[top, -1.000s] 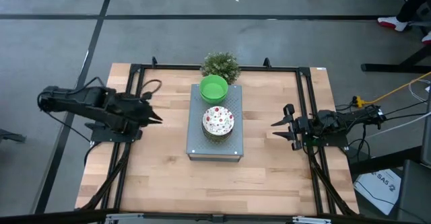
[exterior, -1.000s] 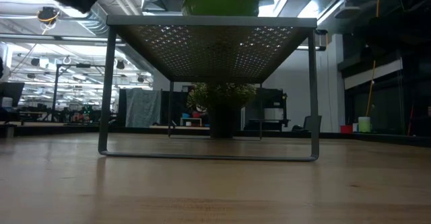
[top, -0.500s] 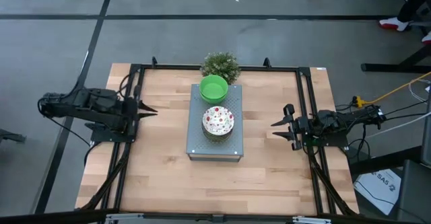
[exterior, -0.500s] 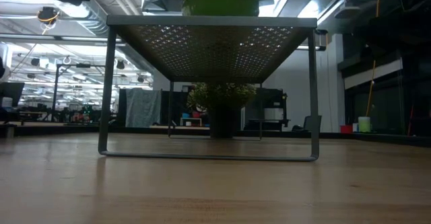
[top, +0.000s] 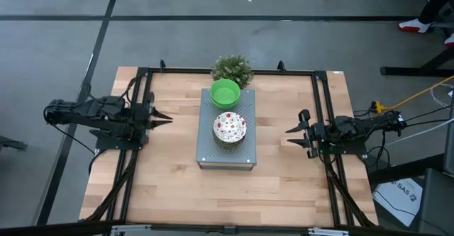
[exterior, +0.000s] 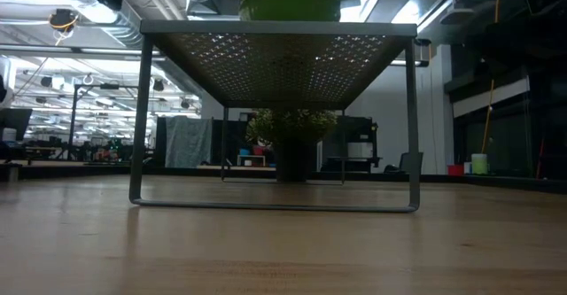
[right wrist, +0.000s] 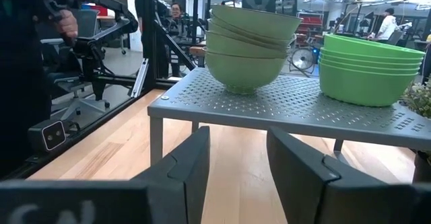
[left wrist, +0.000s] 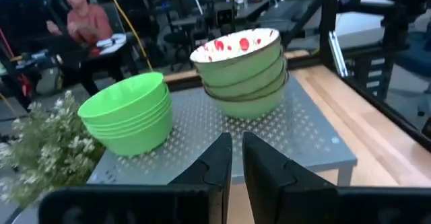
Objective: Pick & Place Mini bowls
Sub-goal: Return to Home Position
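1. The wooden table (top: pixel 284 186) fills the middle of the high view. A grey perforated shelf (top: pixel 206 154) stands at its centre.
2. On the upper part of the shelf in the frame stands a stack of plain green bowls (top: pixel 225 93), nested one inside another.
3. Just below this stack in the frame, near the middle of the shelf, stands a stack of patterned bowls (top: pixel 230 127). The top bowl is white inside with red and green speckles. The wrist views show that the outsides are pale green.
4. The two stacks stand near each other, and both wrist views show a small gap between them.
5. A small potted plant (top: pixel 232 69) stands at the top edge of the table, just above the shelf in the frame.
6. The left gripper (top: pixel 162 116) is at the middle left of the high view, over the left edge of the table. It points toward the shelf and is well apart from it. Its jaws are drawn together with only a thin slit between them, and they hold nothing.
7. The right gripper (top: pixel 289 137) is at the middle right of the frame and also points toward the shelf. Its jaws stand clearly apart and are empty.
8. In the low view the shelf stands on its thin legs on the table, and the green underside of a bowl shows above its top edge.
9. In the left wrist view a person (left wrist: pixel 81 22) sits in the room behind the table.
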